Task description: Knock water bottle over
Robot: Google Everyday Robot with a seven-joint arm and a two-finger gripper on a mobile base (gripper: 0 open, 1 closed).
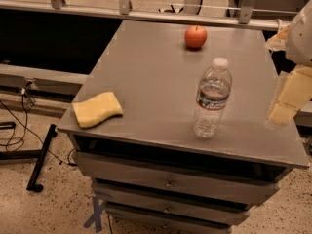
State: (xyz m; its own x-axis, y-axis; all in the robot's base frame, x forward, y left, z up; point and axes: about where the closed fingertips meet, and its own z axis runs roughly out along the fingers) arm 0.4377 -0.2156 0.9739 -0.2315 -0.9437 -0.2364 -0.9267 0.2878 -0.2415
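The gripper [283, 104] hangs over the right edge of the worktop [146, 82], beside the water bottle [212, 99] but not touching it. The gripper is open and empty. The bottle stands upright near the front edge, well apart from the apple [195, 36] and the yellow sponge [97, 109]. I judge the approach is in hand. The next move calls for bringing the open fingers around the bottle, to close on it.
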